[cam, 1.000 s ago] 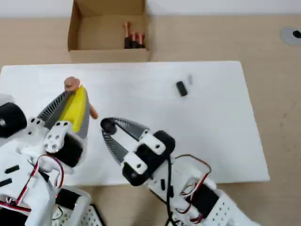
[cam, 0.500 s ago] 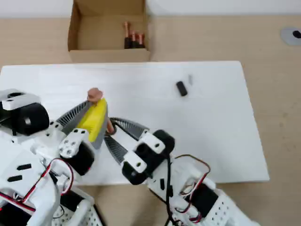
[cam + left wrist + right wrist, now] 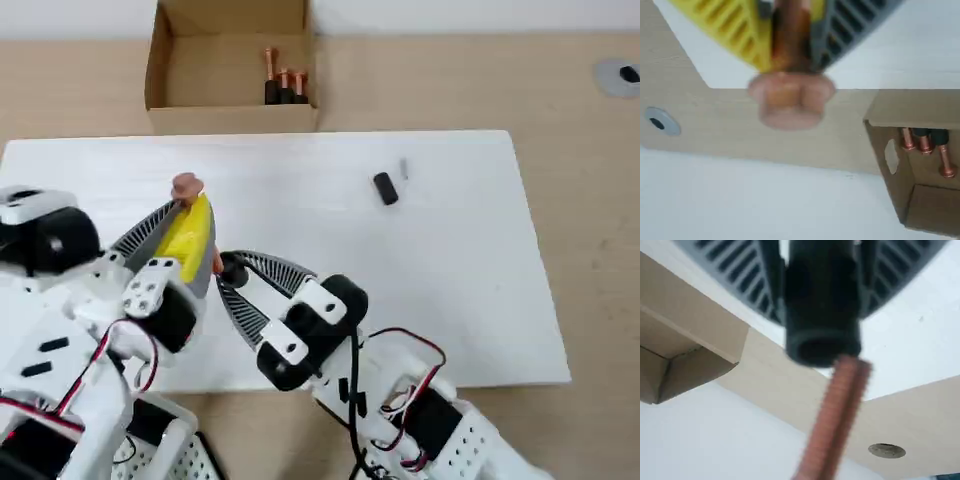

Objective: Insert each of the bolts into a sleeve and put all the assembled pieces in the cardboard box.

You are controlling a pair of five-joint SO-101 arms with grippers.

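White board [image 3: 450,300] covers the near part of a pale wooden table [image 3: 580,120], and both arms rise from its near edge.

Nearest, the right gripper [image 3: 228,272] is clenched on a black sleeve [image 3: 822,305], whose open mouth points towards the other arm. Just beside it, the left gripper [image 3: 183,207] grasps a copper bolt [image 3: 791,102] by the shaft between its yellow and grey fingers. The hex head sticks out past the fingertips on the far side. In the right wrist view the threaded end meets the sleeve's mouth at a slant; whether it has entered cannot be told.

Farther out on the board, well apart from both arms, lies a second sleeve [image 3: 385,188]. Beyond the board's far edge stands the cardboard box [image 3: 160,75], with three assembled pieces [image 3: 283,85] against one wall.

The slant looks like the main danger. If the bolt is pushed while out of line with the bore, the threads will likely catch on the rim. That could twist the sleeve in its grip or knock it loose onto the board. The bolt is held partway along a threaded, round shaft, so it could also slide back through the fingers rather than go in. A dropped piece would probably roll.
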